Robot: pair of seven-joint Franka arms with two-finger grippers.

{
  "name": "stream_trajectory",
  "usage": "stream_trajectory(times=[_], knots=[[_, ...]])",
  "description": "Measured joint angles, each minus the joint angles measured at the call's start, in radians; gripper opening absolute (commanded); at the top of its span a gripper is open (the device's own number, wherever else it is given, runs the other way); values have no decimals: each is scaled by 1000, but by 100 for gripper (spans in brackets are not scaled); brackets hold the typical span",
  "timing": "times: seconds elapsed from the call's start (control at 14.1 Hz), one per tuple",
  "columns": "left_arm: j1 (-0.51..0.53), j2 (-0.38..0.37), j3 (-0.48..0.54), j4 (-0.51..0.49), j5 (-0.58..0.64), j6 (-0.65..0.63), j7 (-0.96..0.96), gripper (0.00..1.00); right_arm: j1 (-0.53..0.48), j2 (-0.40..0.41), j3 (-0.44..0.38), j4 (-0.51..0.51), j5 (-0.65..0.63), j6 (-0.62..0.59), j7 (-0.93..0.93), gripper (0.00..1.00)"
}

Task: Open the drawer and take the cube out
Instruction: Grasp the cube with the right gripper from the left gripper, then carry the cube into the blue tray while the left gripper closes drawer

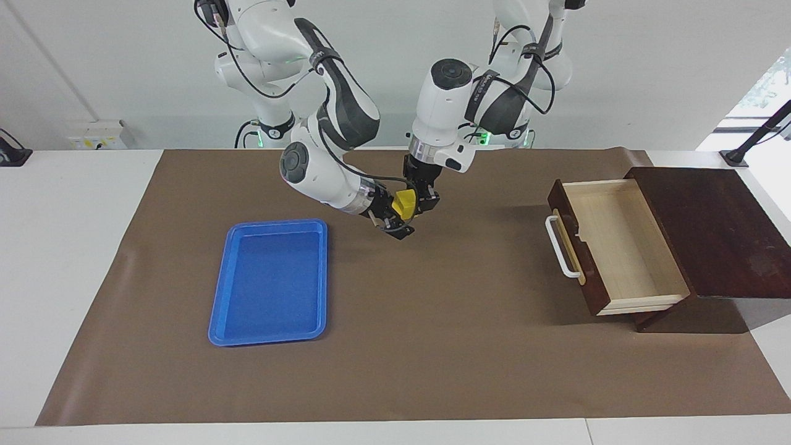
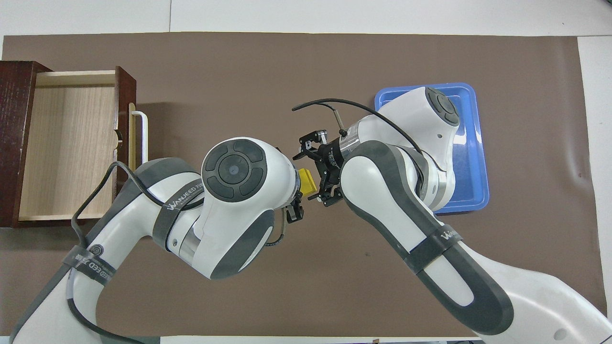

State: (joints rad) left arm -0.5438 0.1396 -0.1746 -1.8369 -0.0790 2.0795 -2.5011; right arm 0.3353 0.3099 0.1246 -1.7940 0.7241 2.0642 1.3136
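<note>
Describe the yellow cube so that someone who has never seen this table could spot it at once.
Start at the brown mat, between the blue tray and the open drawer. Above the mat's middle the two grippers meet; the left gripper is shut on the cube, and the right gripper has its fingers around it. It is the only yellow thing, far smaller than the tray.

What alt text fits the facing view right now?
Above the brown mat, the left tool holds the yellow cube while the right tool brackets it, between the empty open drawer and the blue tray.
</note>
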Motion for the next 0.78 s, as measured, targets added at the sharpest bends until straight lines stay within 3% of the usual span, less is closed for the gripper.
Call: stream_trajectory(times=[0.07,0.78], knots=[[0,0,0,0,0,0,0,0,0,0,0,0,0,0,0,0],[0,-5,13,1,2,9,2,0,-2,1,-3,17,0,-35,4,0]])
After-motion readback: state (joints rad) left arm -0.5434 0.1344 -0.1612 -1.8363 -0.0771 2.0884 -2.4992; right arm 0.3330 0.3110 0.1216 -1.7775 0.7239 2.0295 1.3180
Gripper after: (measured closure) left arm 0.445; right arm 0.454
